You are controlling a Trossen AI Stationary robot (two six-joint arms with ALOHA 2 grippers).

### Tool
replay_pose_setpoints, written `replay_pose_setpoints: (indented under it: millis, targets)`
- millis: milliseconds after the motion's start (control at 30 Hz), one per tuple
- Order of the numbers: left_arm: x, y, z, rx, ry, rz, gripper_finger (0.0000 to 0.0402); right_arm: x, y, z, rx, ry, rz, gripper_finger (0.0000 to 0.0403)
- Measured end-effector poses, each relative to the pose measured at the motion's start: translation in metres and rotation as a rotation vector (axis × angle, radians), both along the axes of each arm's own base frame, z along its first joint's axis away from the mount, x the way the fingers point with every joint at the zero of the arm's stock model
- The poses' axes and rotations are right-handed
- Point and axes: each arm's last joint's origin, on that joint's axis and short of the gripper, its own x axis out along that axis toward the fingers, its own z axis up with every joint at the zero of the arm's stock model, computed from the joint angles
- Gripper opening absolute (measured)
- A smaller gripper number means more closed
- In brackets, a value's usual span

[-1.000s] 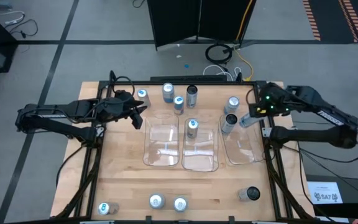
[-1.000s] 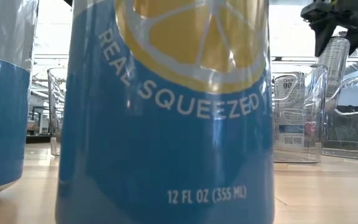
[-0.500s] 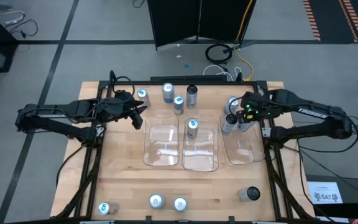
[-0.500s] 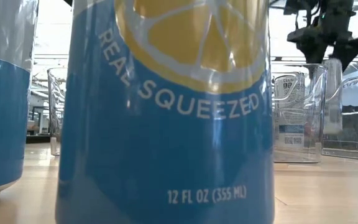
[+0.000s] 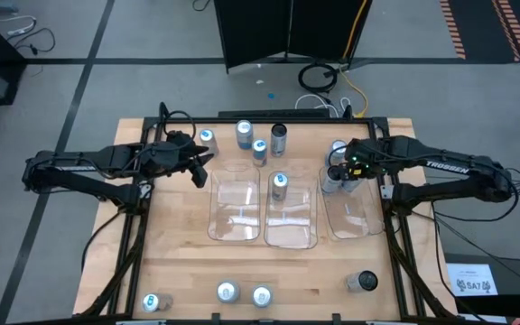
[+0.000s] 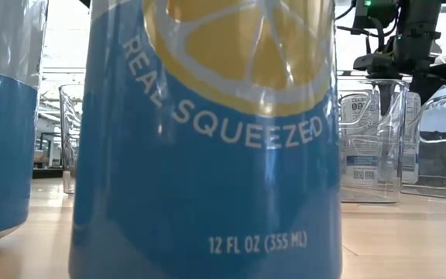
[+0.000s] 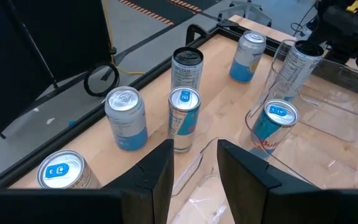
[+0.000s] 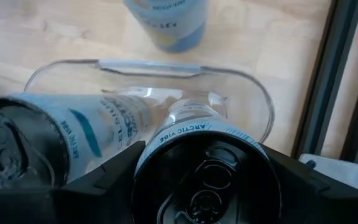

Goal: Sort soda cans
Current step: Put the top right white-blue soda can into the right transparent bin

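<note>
Silver-white slim can clamped in right gripper, hanging at far rim of right clear tray. Long axis vertical, top up toward wrist camera. Second slim can stands just beside, inside tray wall. Risk: can base catches tray rim on descent, tips tray or slips in grip; elbow may knock neighbour can. Left gripper waits near far-left cans, fingers partly apart, holding nothing.

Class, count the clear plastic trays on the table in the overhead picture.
3: left tray, middle tray, right tray, side by side mid-table. None seems hidden.
</note>
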Motion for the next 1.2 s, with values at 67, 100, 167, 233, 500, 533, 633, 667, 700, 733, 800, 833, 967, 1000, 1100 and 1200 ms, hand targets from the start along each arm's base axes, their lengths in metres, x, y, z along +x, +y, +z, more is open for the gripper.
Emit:
replay_pose_setpoints:
  millis: [67, 100, 167, 233, 500, 533, 633, 667, 700, 733, 800, 833, 967, 1000, 1100, 1200]
  targets:
    - [0.0, 0.0, 0.0, -0.001, -0.001, 0.0, 0.0132, 0.0, 0.0, 0.0, -0.013, 0.004, -0.003, 0.0247]
    - [0.0, 0.0, 0.0, -0.001, -0.001, 0.0, 0.0132, 0.0, -0.001, 0.0, -0.011, 0.006, -0.003, 0.0247]
    - [0.0, 0.0, 0.0, -0.001, -0.001, 0.0, 0.0132, 0.002, -0.001, -0.002, -0.001, 0.013, -0.001, 0.025]
    - [0.0, 0.0, 0.0, -0.001, -0.001, 0.0, 0.0132, 0.004, -0.001, -0.003, 0.008, 0.024, 0.009, 0.0256]
    - [0.0, 0.0, 0.0, -0.003, -0.001, 0.0, 0.0132, 0.013, -0.003, -0.011, 0.024, 0.079, 0.031, 0.0296]
    - [0.0, 0.0, 0.0, -0.003, -0.001, 0.0, 0.0132, 0.013, -0.003, -0.011, 0.025, 0.082, 0.031, 0.0299]
    - [0.0, 0.0, 0.0, -0.004, -0.001, -0.002, 0.0132, 0.013, -0.003, -0.011, 0.026, 0.086, 0.037, 0.0303]
    - [0.0, 0.0, 0.0, -0.004, -0.001, -0.002, 0.0132, 0.013, -0.003, -0.012, 0.026, 0.086, 0.037, 0.0303]
    - [0.0, 0.0, 0.0, -0.004, -0.001, -0.002, 0.0132, 0.013, -0.003, -0.011, 0.026, 0.086, 0.035, 0.0304]
    - [0.0, 0.0, 0.0, -0.004, -0.001, -0.002, 0.0132, 0.013, -0.003, -0.011, 0.026, 0.084, 0.031, 0.0304]
    - [0.0, 0.0, 0.0, -0.003, -0.001, -0.003, 0.0132, 0.013, -0.003, -0.011, 0.026, 0.081, 0.031, 0.0304]
    - [0.0, 0.0, 0.0, -0.003, -0.001, -0.003, 0.0132, 0.013, -0.003, -0.01, 0.026, 0.081, 0.03, 0.0304]
    - [0.0, 0.0, 0.0, -0.003, -0.001, -0.003, 0.0132, 0.014, -0.003, -0.006, 0.036, 0.061, 0.043, 0.0304]
    - [0.0, 0.0, 0.0, -0.003, -0.001, -0.003, 0.0132, 0.015, -0.003, -0.004, 0.034, 0.056, 0.044, 0.0304]
    - [0.0, 0.0, 0.0, -0.003, -0.001, -0.003, 0.0132, 0.015, -0.003, 0.002, 0.025, 0.031, 0.046, 0.0305]
    - [0.0, 0.0, 0.0, -0.003, 0.0, -0.003, 0.0132, 0.013, -0.002, 0.007, 0.02, 0.014, 0.046, 0.0305]
